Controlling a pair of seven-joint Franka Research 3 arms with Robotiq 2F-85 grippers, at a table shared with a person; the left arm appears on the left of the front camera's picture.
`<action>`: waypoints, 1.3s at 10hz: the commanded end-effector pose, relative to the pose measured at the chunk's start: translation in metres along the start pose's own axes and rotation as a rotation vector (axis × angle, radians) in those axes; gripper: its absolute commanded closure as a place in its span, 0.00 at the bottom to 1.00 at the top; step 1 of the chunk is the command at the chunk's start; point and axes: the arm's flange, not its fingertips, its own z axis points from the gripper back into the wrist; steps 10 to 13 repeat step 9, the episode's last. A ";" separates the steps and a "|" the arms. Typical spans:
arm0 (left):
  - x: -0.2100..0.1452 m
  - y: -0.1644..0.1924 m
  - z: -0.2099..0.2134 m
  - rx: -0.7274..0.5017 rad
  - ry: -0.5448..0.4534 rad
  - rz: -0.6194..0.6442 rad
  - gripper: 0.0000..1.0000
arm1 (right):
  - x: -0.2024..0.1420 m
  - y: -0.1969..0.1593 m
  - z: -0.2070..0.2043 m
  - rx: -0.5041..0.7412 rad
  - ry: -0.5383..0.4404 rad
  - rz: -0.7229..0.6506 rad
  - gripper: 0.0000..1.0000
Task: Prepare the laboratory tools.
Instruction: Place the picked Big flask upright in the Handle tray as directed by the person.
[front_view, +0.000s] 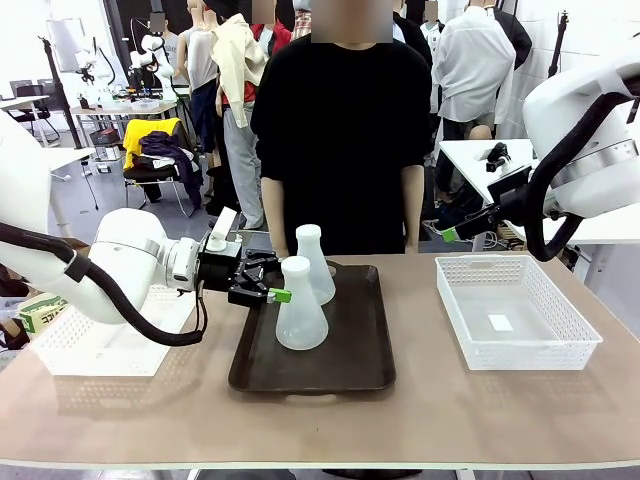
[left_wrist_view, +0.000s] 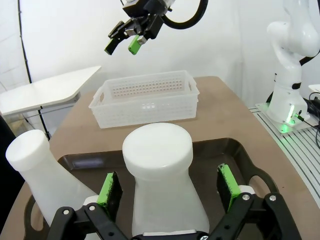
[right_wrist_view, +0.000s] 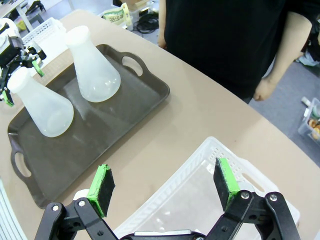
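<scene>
Two flasks (front_view: 301, 305) stand upright on the tray (front_view: 355, 350), necks up. Left hand (front_view: 277, 293) spread around the nearer flask's neck, pads apart. Right hand (right_wrist_view: 162, 187) spread, empty, over the basket (right_wrist_view: 200, 200).

Busy workroom behind a tan table (front_view: 480, 410). White side tables (front_view: 470, 160) at far right and far left (front_view: 110, 105), a chair draped in yellow and dark clothes (front_view: 160, 150), white walls (left_wrist_view: 70, 35), grey floor (right_wrist_view: 285, 100), even indoor light, people standing about far off.
</scene>
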 end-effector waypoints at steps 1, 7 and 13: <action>0.001 -0.001 0.000 0.000 -0.011 -0.022 0.00 | 0.001 0.001 0.002 0.002 0.015 -0.010 0.00; 0.001 -0.001 0.000 0.000 -0.011 -0.022 0.00 | 0.001 0.001 0.002 0.002 0.015 -0.010 0.00; 0.001 -0.001 0.000 0.000 -0.011 -0.022 0.00 | 0.001 0.001 0.002 0.002 0.015 -0.010 0.00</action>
